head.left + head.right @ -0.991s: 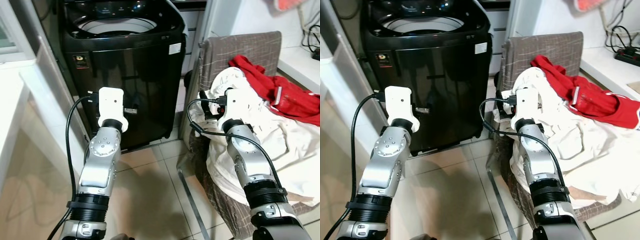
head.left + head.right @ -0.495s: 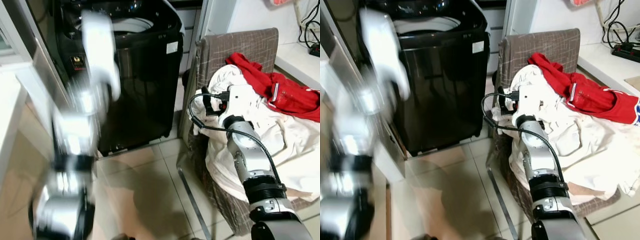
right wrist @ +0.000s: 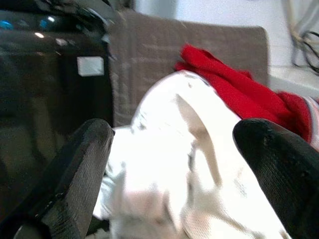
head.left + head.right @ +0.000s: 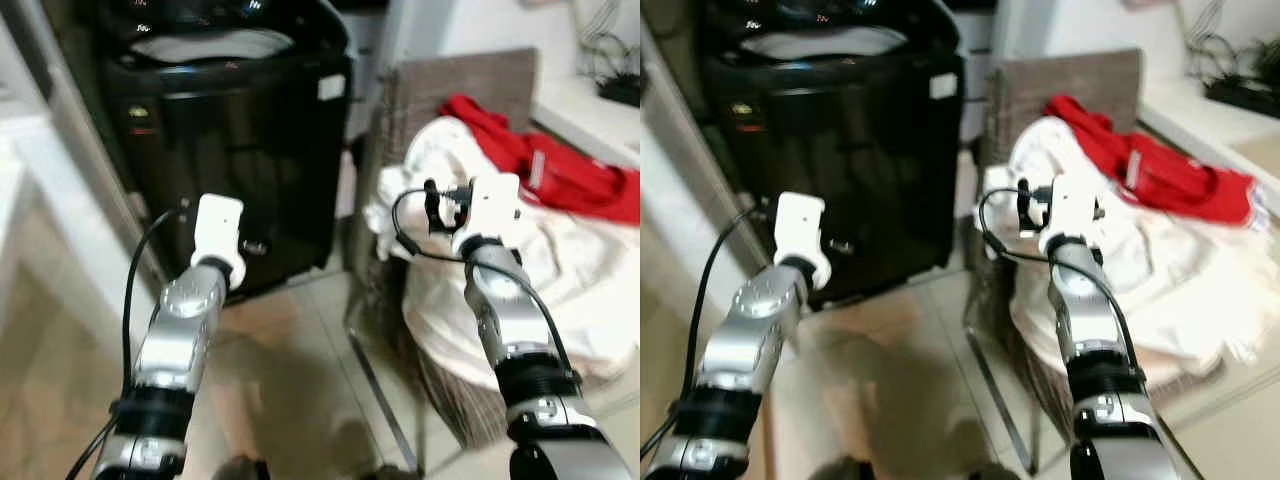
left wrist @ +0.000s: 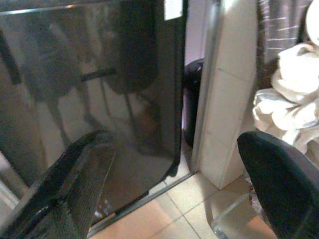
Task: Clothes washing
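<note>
The black top-loading washing machine (image 4: 240,140) stands ahead on the left, its light tub rim (image 4: 210,45) showing at the top. A pile of white clothes (image 4: 580,270) with a red garment (image 4: 545,160) on top lies on a brown chair (image 4: 450,85) to the right. My left arm (image 4: 185,310) is held low before the machine's front panel (image 5: 99,89), and my left gripper (image 5: 174,199) is open and empty. My right arm (image 4: 500,290) reaches to the near edge of the pile. My right gripper (image 3: 174,164) is open, with the white clothes (image 3: 169,149) just beyond its fingertips.
A white counter (image 4: 15,190) runs along the left. Another white counter with cables (image 4: 600,95) lies behind the chair on the right. A dark bin (image 5: 192,94) sits in the gap between machine and wall. The chair's metal leg (image 4: 375,385) crosses the tiled floor (image 4: 290,370).
My left arm swung up beside the machine half a second ago and is now back down before its front. The camera has shifted and blurred. My right arm stays at the white clothes.
</note>
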Controlling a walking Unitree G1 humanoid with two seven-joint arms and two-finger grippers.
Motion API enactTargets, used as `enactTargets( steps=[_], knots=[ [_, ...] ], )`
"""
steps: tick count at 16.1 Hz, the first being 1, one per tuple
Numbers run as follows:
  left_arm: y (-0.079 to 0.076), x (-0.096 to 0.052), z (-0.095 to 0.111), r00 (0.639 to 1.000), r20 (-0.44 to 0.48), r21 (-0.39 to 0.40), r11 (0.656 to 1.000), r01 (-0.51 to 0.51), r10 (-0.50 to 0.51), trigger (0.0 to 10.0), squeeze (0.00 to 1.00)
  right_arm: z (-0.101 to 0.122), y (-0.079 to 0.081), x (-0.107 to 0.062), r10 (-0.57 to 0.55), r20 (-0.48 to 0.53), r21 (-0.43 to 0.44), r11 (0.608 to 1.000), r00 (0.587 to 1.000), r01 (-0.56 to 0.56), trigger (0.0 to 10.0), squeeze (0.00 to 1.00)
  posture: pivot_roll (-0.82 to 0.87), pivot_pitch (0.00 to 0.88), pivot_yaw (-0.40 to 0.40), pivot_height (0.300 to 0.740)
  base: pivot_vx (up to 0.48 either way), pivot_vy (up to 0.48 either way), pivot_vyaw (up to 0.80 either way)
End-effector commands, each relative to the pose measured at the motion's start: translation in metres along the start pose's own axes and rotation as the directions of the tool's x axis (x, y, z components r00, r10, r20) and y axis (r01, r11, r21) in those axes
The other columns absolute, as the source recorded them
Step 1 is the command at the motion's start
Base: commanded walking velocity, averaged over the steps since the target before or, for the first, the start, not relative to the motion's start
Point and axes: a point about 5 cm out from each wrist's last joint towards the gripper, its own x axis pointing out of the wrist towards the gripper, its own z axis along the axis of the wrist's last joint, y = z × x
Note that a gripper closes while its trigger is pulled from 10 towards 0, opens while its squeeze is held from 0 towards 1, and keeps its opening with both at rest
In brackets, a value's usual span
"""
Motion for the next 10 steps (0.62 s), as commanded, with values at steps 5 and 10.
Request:
enactTargets(
  steps=[5, 10],
  knots=[
    [0.01, -0.01, 0.004, 0.996, 0.091, 0.127, 0.991, -0.033, 0.022, 10.0, 0.0, -0.011, 0.005, -0.001, 0.028, -0.036, -0.059, 0.998, 0.999, -0.03, 10.0, 0.0, -0.05, 0.0, -0.057, 0.662, 0.0, 0.0, -0.52],
    [-0.015, -0.003, 0.02, 0.976, 0.163, 0.238, 0.966, 0.1, -0.141, 10.0, 0.0, -0.01, 0.005, -0.007, 0.011, -0.005, -0.034, 0.999, 1.0, -0.011, 10.0, 0.0, -0.09, 0.0, -0.001, 0.684, 0.282, -0.242, -0.1]
  ],
)
